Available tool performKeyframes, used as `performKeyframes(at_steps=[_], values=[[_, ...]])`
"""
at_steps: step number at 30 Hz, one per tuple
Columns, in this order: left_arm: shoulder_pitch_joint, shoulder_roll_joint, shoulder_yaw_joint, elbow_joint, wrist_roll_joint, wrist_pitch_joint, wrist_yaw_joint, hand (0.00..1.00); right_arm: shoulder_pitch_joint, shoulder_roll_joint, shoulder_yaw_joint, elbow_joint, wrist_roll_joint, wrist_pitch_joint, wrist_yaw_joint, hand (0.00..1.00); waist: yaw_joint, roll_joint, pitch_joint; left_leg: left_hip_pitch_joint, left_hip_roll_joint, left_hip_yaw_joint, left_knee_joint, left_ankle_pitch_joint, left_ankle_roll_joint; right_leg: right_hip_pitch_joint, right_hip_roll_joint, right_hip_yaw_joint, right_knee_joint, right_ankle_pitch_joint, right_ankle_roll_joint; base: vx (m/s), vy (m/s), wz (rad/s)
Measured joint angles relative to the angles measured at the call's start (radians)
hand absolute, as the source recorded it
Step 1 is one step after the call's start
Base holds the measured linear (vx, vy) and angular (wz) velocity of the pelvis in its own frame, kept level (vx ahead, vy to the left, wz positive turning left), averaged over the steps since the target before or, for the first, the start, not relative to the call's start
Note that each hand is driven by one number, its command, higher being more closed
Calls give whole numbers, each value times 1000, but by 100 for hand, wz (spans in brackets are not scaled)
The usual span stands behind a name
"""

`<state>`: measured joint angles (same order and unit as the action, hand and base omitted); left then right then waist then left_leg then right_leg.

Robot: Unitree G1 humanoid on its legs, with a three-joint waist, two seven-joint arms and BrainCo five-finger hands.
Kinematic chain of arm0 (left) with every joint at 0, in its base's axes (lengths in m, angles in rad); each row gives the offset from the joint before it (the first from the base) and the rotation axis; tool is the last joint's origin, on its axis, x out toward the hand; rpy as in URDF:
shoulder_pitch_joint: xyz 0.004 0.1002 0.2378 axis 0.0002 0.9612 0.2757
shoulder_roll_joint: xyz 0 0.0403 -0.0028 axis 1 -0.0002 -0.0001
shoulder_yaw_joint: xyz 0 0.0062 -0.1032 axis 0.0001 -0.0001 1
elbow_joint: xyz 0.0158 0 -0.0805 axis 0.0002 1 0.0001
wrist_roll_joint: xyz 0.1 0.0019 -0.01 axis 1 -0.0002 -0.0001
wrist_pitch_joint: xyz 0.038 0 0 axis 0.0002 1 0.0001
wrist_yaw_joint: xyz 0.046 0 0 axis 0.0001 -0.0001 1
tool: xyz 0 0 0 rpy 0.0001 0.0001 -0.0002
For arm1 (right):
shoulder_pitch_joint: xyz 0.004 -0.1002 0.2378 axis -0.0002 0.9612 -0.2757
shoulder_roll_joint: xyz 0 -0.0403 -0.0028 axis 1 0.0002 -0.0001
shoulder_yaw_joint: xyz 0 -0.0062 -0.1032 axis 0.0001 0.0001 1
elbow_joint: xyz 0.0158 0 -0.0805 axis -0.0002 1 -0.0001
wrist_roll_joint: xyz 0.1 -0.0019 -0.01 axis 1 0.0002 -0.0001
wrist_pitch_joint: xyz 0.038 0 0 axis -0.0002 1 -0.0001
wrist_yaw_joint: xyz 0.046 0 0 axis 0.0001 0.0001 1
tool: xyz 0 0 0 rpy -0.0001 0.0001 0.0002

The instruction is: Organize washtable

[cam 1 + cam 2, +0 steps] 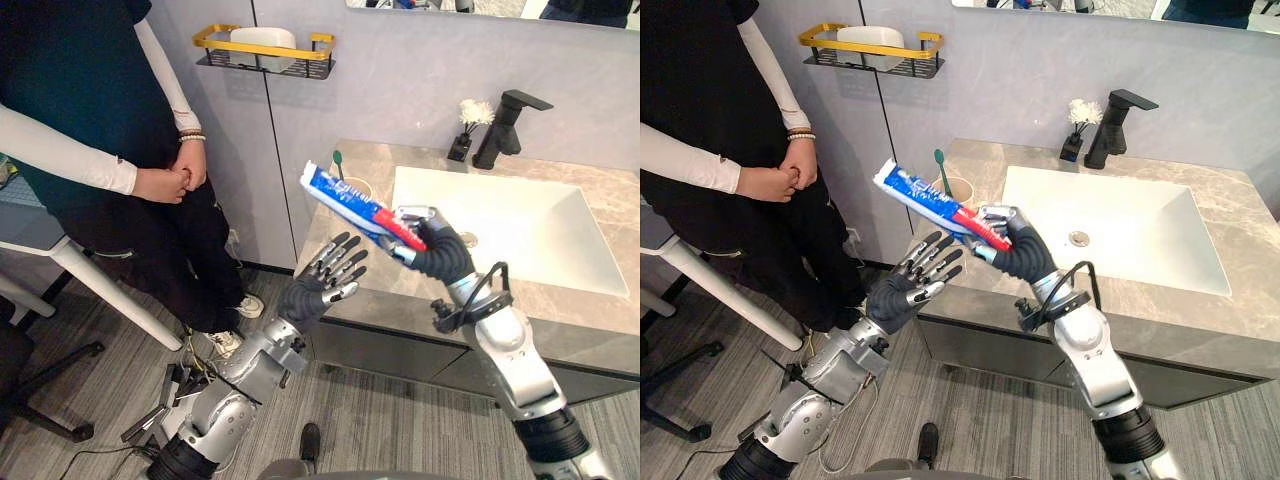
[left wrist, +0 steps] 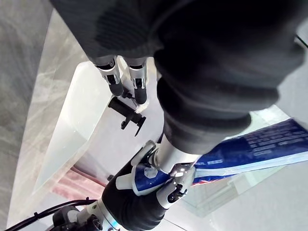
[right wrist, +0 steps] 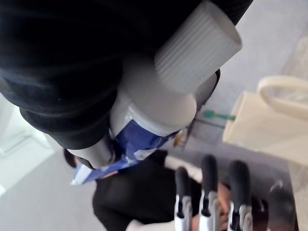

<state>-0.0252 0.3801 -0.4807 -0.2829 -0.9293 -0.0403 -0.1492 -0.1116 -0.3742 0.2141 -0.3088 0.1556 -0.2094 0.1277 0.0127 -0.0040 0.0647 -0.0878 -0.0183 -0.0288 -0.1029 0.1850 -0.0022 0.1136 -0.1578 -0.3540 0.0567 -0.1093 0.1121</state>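
My right hand (image 1: pixel 440 250) clamps the blue-and-red toothpaste tube (image 1: pixel 345 197) by its cap end above the grey stone surface's (image 1: pixel 580 305) front-left corner, left hand (image 1: pixel 330 275) splayed beside it. The long overhang could lever it loose, floorward.

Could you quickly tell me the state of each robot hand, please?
Left robot hand: open, holding nothing.
Right robot hand: shut on the toothpaste tube.
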Motion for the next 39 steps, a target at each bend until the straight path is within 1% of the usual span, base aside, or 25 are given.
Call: performKeyframes(at_steps=[3,6,9,12,15,19,23,27,32,34,39], values=[[-4,-16,-16,1,4,7,0,0,39,22,18,0,0,0,14,100,1,-3,-10,-5,1,2,0,0,0,-15,-1,1,7,0,0,-46,-1,-3],[-6,-18,-29,3,21,14,0,0,77,58,25,0,-1,2,31,100,1,-11,-15,-6,0,3,0,0,0,-16,-2,3,9,-1,1,0,0,0],[-11,-26,-29,9,37,15,0,0,102,74,32,0,-2,2,47,100,1,-18,-23,-6,1,4,0,0,0,-19,-2,5,9,-1,1,0,0,0],[-12,-35,-29,10,48,16,-1,0,133,86,36,0,-11,8,52,100,1,-18,-41,-16,1,5,0,0,0,-30,-2,7,10,-1,1,0,0,0],[-12,-39,-28,21,67,18,-1,0,154,93,35,4,-19,20,52,100,1,-17,-46,-15,1,5,0,0,0,-29,-2,10,10,-1,1,10,-4,0],[-12,-42,-27,21,82,33,-1,0,181,96,28,10,-45,21,53,100,1,-16,-47,-13,2,6,0,0,0,-29,-2,10,11,-1,1,0,0,0],[-12,-48,-26,21,117,35,-1,0,215,126,14,13,-48,21,57,100,0,-15,-48,-10,2,8,0,0,0,-28,-2,10,11,-1,1,-1,-3,-1],[-12,-86,-17,19,117,36,3,0,242,133,12,63,-52,22,74,100,0,-18,-57,-9,3,9,0,0,0,-29,-2,11,11,-1,1,0,0,0],[-12,-97,-17,19,117,37,3,0,254,142,12,63,-51,19,75,100,0,-16,-64,-9,4,16,0,-1,0,-33,-2,23,11,-1,1,1,-5,-4],[-12,-104,-15,19,117,37,3,0,262,159,11,63,-50,18,76,100,0,-16,-66,-9,6,19,0,-1,0,-34,-2,25,11,-1,1,13,-13,-4],[-12,-106,-12,19,117,38,3,0,274,172,14,63,-50,19,95,100,0,-17,-67,-9,9,32,0,-2,1,-40,-1,29,11,0,0,9,-13,-7]])
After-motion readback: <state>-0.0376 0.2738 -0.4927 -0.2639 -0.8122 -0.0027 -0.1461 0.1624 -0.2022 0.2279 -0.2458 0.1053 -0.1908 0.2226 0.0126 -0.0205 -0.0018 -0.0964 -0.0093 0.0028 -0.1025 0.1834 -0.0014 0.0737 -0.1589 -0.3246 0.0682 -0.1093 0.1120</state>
